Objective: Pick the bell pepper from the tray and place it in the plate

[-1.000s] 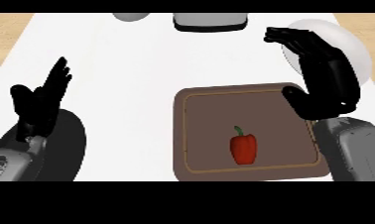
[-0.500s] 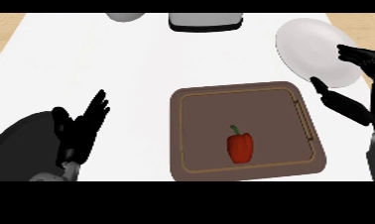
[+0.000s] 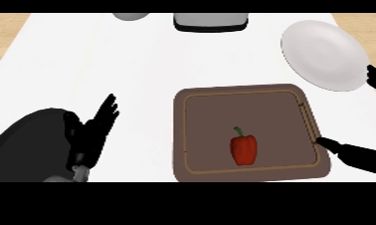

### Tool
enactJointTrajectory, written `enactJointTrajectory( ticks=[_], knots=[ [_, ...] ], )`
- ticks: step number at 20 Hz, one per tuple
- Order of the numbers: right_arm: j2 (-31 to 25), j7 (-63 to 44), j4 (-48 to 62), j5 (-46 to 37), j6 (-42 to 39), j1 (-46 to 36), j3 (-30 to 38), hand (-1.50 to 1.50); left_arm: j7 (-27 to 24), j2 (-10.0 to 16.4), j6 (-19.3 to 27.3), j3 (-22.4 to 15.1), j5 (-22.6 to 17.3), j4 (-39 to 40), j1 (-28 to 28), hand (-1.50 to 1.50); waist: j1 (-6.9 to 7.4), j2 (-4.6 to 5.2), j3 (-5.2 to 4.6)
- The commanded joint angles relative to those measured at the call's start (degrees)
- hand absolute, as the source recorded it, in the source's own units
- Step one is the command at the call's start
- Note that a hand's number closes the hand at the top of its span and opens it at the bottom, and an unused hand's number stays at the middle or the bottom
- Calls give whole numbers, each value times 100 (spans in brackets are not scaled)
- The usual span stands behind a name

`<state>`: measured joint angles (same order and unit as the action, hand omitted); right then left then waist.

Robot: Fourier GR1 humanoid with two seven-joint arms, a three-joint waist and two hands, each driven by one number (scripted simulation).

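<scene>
head view, looking steeply down. the white counter (image 3: 110,64) fills nearly the whole field, with a strip of pale wood (image 3: 13,26) showing past its far left corner. on its near right part lies the brown tray (image 3: 213,119), a rounded rectangle with a raised rim and a thin bar along its right side. beyond the tray's far right corner, apart from it, rests the white plate (image 3: 323,55), bare and seen as an oval. at the lower left my left forearm (image 3: 37,139) comes in as a dark rounded mass, and my left hand (image 3: 92,134) stands above the counter to the left of the tray, well apart from it, fingers straight and pointing away from me, holding nothing. at the far edge, about mid-width, sits a light grey boxy object (image 3: 209,21), cut off by the frame. my right hand (image 3: 352,155) shows only in part at the right edge: one dark piece reaches the tray's right rim near its near corner, another small piece shows just beside the plate's near right edge; i cannot tell whether this hand is spread or closed. the bell pepper (image 3: 244,150), red with a green stem pointing away from me, lies inside the tray, right of centre and toward its near side, touched by neither hand. a grey rounded object (image 3: 132,16) sits at the far edge, left of the boxy one.
</scene>
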<state>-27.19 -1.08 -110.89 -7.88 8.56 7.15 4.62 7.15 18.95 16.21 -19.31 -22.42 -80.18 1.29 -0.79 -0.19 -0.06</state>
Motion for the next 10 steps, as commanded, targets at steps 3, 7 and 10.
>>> enactJointTrajectory(
  ticks=[3, 7, 10],
  knots=[
    [-1042, -1122, -464, -445, -1132, 380, -414, -150, 7, -69, 54, -20, 77, -84, -72, 0, 54, 8, -6],
    [-1019, -2627, -1094, -911, -1409, -124, -1071, -150, 164, -218, 147, -97, 212, -43, 73, 0, 105, 21, -4],
    [-836, -3468, -1475, -1457, -1556, -260, -1667, -150, -106, 62, -421, 188, 16, 165, -2, 0, 119, 25, -7]
  ],
)
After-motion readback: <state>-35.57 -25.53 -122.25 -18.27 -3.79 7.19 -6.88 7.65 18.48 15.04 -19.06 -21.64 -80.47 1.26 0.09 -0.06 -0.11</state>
